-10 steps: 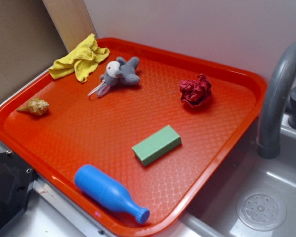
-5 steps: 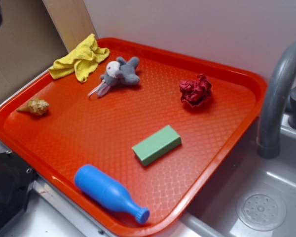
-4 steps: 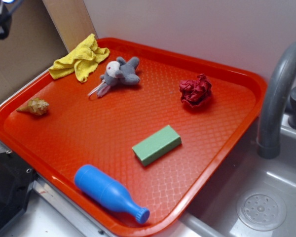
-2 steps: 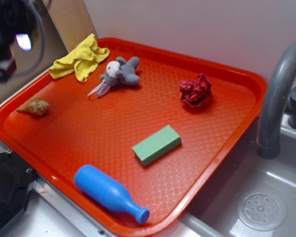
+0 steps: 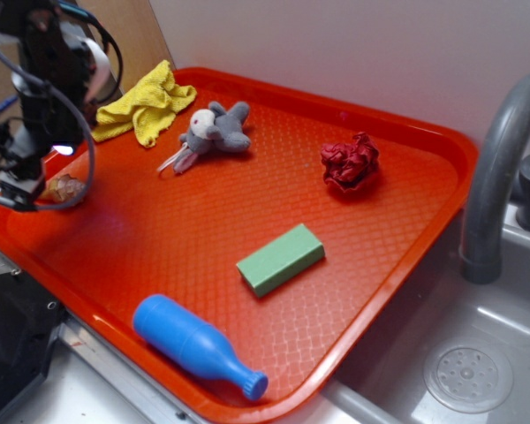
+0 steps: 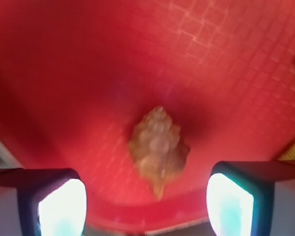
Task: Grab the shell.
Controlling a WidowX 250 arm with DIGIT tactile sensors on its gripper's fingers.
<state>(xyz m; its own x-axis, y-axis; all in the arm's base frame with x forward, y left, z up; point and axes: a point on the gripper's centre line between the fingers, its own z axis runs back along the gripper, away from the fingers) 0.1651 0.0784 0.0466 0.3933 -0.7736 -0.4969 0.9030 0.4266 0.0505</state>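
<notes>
The tan knobbly shell (image 5: 68, 187) lies on the orange tray (image 5: 203, 230) near its left rim, partly hidden by the arm in the exterior view. In the wrist view the shell (image 6: 158, 148) lies on the tray floor, its pointed tip toward the rim. My gripper (image 5: 26, 190) hangs right above the shell's left end. In the wrist view the gripper (image 6: 145, 204) is open, its two fingertips (image 6: 61, 204) wide apart on either side of the shell's tip, not touching it.
On the tray are a yellow cloth (image 5: 146, 104), a grey plush toy (image 5: 214, 131), a dark red wrinkly ball (image 5: 350, 162), a green block (image 5: 280, 258) and a blue bottle-shaped toy (image 5: 197, 345). A grey faucet (image 5: 499, 177) and sink (image 5: 464, 371) stand at the right.
The arm has come in from the upper left and moved down over the shell. The shell and the other objects have not moved.
</notes>
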